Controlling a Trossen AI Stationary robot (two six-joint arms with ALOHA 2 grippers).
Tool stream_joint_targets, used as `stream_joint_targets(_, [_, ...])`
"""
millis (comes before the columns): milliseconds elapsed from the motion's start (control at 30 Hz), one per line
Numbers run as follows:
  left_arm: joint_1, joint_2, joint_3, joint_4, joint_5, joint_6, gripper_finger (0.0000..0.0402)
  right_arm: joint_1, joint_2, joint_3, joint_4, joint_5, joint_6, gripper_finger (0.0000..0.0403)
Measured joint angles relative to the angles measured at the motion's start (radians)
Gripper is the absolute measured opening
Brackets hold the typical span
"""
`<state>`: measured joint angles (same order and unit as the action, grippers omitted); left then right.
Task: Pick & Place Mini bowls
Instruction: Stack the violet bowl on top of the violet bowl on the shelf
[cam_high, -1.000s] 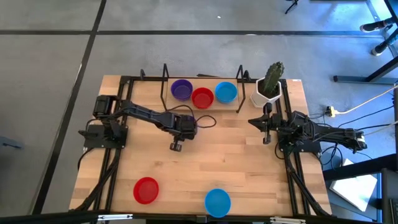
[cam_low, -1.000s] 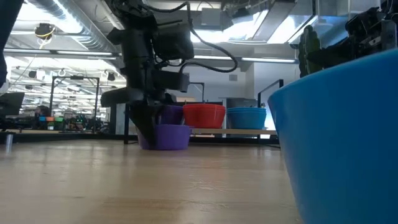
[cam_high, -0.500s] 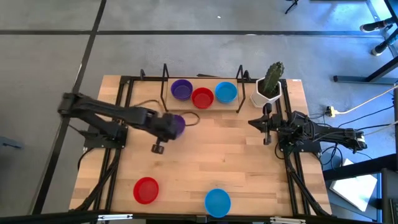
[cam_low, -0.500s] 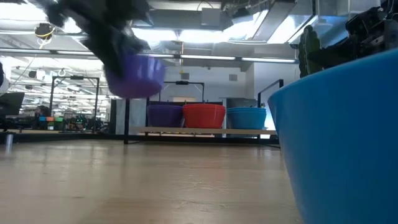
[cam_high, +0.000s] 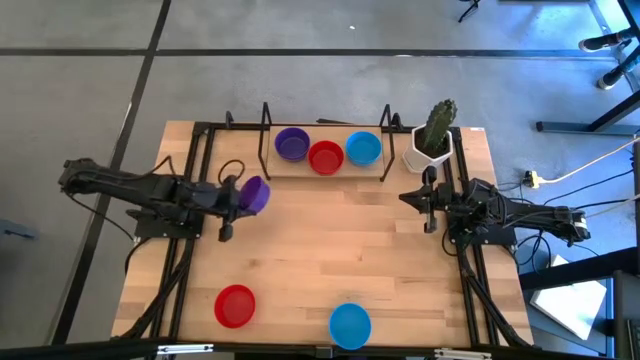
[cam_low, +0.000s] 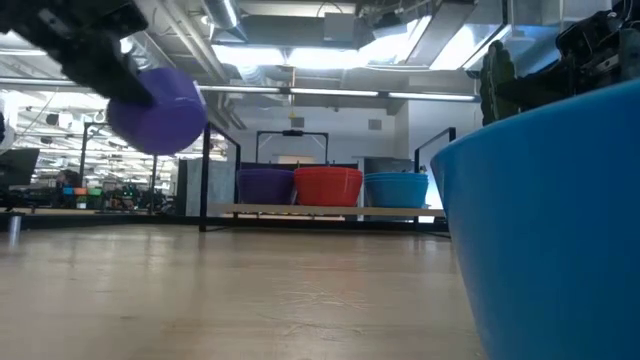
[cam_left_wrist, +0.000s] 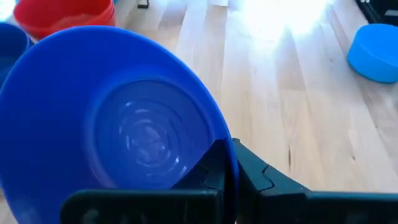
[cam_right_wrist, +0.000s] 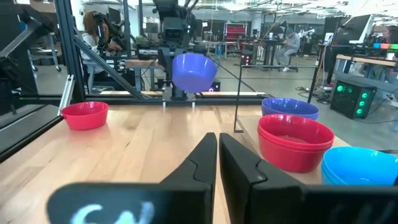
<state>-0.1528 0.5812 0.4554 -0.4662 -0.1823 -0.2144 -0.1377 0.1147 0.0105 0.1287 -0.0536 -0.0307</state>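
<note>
Left gripper (cam_high: 232, 196) clamps your purple bowl (cam_high: 253, 194) by its rim | bowl airborne, tipped sideways | right gripper (cam_high: 429, 207) pinched closed, idle beside cactus pot (cam_high: 431, 153)

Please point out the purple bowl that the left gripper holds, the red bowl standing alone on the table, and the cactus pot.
purple bowl (cam_high: 254, 194): high view, on its tilted side.
left gripper (cam_high: 236, 195): high view, at the bowl's rim.
red bowl (cam_high: 235, 305): high view, on its inner floor.
cactus pot (cam_high: 428, 159): high view, on the white rim.

Two dark, slender, jointed arms: left arm (cam_high: 150, 190), right arm (cam_high: 500, 212). Black cables looped along the links. Flat, dark, angular fingers (cam_right_wrist: 199, 165), matte black throughout.
</note>
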Motion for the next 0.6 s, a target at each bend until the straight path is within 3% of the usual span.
stream_joint_targets(333, [-0.083,-0.054,-0.130,0.214,-0.072,-0.045,0.0004,0.000,0.001,0.000,-0.009,0.000,0.002,0.0021])
stream_joint_targets(600, [-0.143,-0.073,-0.327,0.514,-0.068,0.068,0.0004,0.000,0.001,0.000,-0.062,0.000,0.005,0.0021])
